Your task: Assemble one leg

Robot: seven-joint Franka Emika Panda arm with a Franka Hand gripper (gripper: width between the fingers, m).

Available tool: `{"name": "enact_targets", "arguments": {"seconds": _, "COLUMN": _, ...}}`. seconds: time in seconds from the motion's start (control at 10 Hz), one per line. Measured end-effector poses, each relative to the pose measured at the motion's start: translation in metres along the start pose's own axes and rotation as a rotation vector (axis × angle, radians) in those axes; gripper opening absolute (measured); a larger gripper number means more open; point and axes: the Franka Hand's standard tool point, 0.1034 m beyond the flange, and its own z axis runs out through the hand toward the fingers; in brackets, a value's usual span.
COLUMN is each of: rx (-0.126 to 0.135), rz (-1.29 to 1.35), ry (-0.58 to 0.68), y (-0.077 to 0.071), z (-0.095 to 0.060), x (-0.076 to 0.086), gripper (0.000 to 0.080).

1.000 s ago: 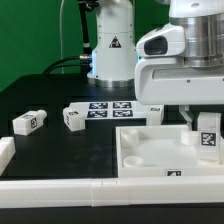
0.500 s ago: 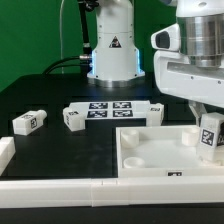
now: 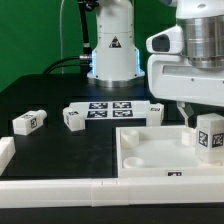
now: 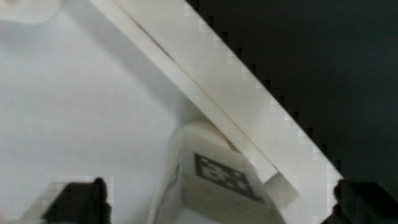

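Note:
A leg (image 3: 209, 135), a stubby white block with a tag on its side, stands upright at the near right corner of the large white tabletop (image 3: 150, 150) on the exterior view's right. My gripper (image 3: 205, 122) hangs over it with a finger on either side. In the wrist view the leg (image 4: 222, 172) lies between the two dark fingertips (image 4: 75, 202), with a visible gap on each side, so the gripper (image 4: 217, 206) is open around it. The leg's lower end is hidden by the tabletop's rim.
Three more legs lie on the black table (image 3: 28, 121), (image 3: 73, 117), (image 3: 159, 110). The marker board (image 3: 108, 108) lies behind them. The arm's base (image 3: 110, 50) stands at the back. A white rail (image 3: 90, 190) runs along the front edge.
The gripper turned and rose a little half a second ago, with the leg looking tilted. It is now back lower and the leg stands upright again.

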Motion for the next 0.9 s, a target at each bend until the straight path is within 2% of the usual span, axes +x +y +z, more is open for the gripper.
{"name": "enact_targets", "arguments": {"seconds": 0.2, "rx": -0.002, "rz": -0.314, "ry": 0.0, "y": 0.0008, "z": 0.0001, "x": 0.0009, "gripper": 0.0648}}
{"name": "enact_targets", "arguments": {"seconds": 0.4, "rx": -0.026, "rz": -0.635, "ry": 0.028, "y": -0.0035, "z": -0.0014, "x": 0.0017, "gripper": 0.0649}}
{"name": "enact_targets", "arguments": {"seconds": 0.5, "rx": -0.035, "rz": -0.75, "ry": 0.06, "y": -0.0074, "z": -0.0032, "x": 0.0039, "gripper": 0.0649}}
{"name": "enact_targets", "arguments": {"seconds": 0.8, "rx": -0.053, "rz": -0.99, "ry": 0.079, "y": -0.0022, "z": -0.002, "x": 0.0097, "gripper": 0.0649}}
{"name": "enact_targets", "arguments": {"seconds": 0.9, "rx": -0.051, "rz": -0.978, "ry": 0.079, "y": -0.0026, "z": -0.0019, "x": 0.0092, "gripper": 0.052}}
